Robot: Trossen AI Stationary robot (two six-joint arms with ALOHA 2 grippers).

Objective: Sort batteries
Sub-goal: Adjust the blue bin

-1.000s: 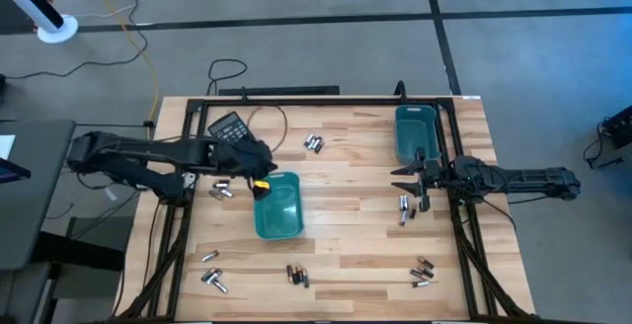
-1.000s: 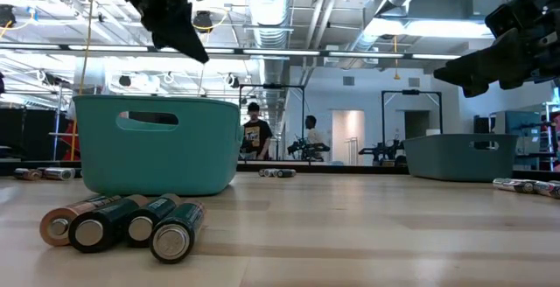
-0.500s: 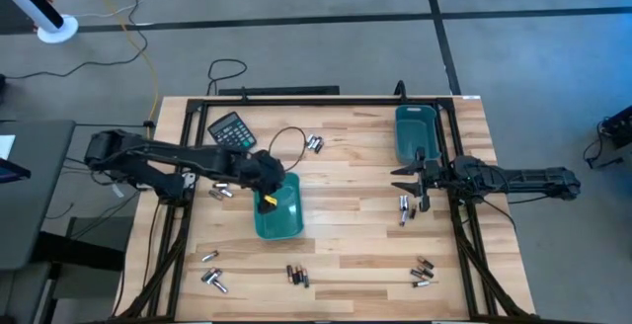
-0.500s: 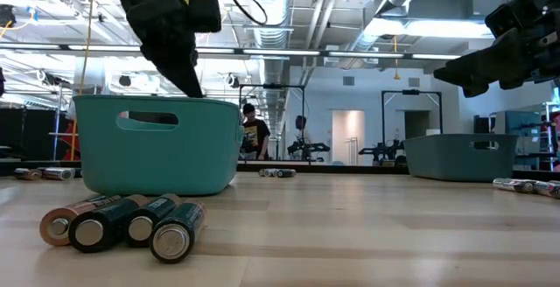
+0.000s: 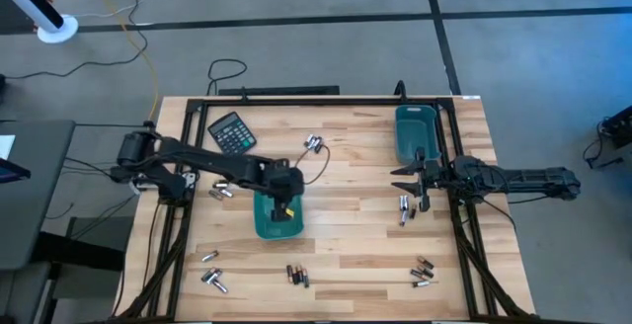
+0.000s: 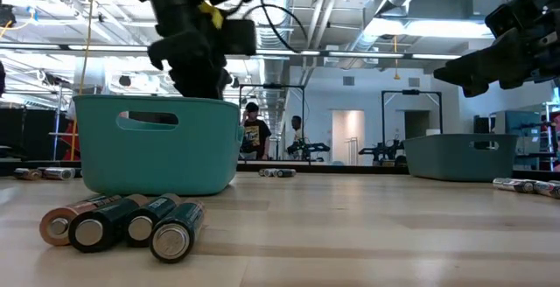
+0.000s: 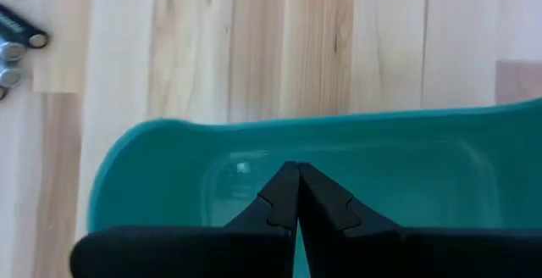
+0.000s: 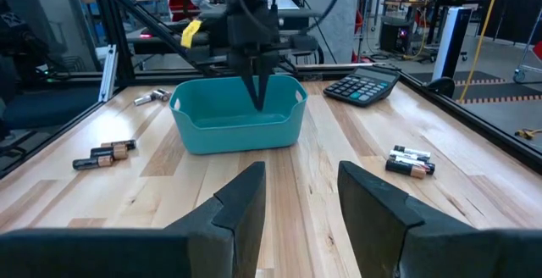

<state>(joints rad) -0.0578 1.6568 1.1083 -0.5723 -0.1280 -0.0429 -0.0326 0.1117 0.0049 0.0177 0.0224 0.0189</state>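
Observation:
Small batteries lie in scattered clusters on the wooden table: near the far edge (image 5: 314, 144), left of the teal bin (image 5: 219, 190), along the near edge (image 5: 297, 276) (image 6: 122, 221), and beside my right gripper (image 5: 404, 208). My left gripper (image 7: 296, 174) is shut and points down into the middle teal bin (image 5: 267, 227) (image 8: 237, 117). No battery shows between its fingers. My right gripper (image 8: 296, 185) is open and hovers above the table at the right (image 5: 410, 179), near the second teal bin (image 5: 416, 131). My left gripper's shut fingertips (image 8: 257, 96) reach down from above inside the teal bin, below its rim (image 6: 157, 101). They do not touch its floor.
A black calculator (image 5: 232, 129) lies at the far left corner, with a cable looping beside it. A dark frame rail runs along the table's far, left and right edges. Bare wood lies between the two bins and in the table's middle.
My left gripper has moved from the middle bin's far left corner toward the table's right and near edges, over the bin. It has then gone down inside the bin. The right arm has kept still.

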